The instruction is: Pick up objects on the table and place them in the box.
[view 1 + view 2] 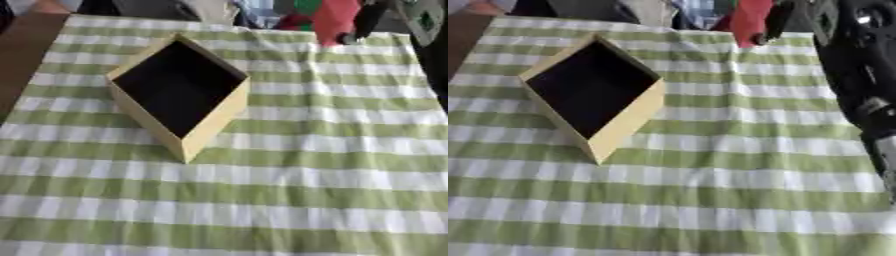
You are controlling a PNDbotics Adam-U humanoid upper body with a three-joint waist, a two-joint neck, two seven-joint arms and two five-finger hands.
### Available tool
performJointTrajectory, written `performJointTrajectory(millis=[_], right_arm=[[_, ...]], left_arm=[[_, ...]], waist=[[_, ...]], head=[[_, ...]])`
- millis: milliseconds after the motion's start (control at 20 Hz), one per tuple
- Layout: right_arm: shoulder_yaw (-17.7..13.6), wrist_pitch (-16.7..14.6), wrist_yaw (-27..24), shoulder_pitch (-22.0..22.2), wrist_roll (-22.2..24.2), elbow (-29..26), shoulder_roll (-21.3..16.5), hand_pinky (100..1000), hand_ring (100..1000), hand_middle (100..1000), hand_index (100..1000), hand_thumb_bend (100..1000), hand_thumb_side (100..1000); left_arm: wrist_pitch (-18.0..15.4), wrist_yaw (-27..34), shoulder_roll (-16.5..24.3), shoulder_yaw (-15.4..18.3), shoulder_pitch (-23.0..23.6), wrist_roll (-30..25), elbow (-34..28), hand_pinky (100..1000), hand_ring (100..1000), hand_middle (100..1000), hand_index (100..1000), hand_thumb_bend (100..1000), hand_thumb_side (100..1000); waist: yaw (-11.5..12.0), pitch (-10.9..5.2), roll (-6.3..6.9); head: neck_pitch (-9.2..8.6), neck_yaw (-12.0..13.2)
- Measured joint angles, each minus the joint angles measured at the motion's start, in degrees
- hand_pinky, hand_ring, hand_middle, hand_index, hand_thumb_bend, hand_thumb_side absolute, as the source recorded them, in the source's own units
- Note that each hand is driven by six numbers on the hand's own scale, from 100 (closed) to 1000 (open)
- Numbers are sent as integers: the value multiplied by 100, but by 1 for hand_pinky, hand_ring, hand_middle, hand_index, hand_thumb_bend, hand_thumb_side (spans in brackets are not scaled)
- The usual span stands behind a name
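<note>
A yellow box with a dark, empty inside stands on the striped cloth at the left of middle, one corner pointing toward me. My right arm runs up the right edge in the right eye view. Its hand is raised over the table's far edge. That hand is shut on a red object, with a dark finger lying along the object's right side. The object is blurred and I cannot make out its shape. No loose objects show on the cloth. My left hand appears in neither view.
A green and white striped cloth covers the table. At the far left, bare brown tabletop shows beside the cloth. Blurred coloured cloth and dark shapes line the far edge.
</note>
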Motion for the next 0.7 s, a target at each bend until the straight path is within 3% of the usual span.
performJointTrajectory(millis=[350, 550, 700], right_arm=[[200, 7, -572, 4, 153, -292, 7, 672, 588, 516, 591, 100, 100], [457, -121, -875, 1, 136, -642, 214, 671, 588, 518, 598, 100, 100], [606, -211, -1141, 1, 173, -840, 435, 672, 589, 521, 605, 100, 100]], left_arm=[[11, 27, 0, -1, 3, 11, 0, 1000, 524, 527, 780, 101, 173], [12, 62, 0, -5, 3, 11, 0, 1000, 526, 528, 781, 105, 170], [14, 94, 0, -14, 3, 9, 0, 1000, 526, 528, 781, 107, 168]], waist=[[15, -9, 6], [134, -225, 32], [166, -234, 34]], head=[[60, -7], [163, -20], [211, -20]])
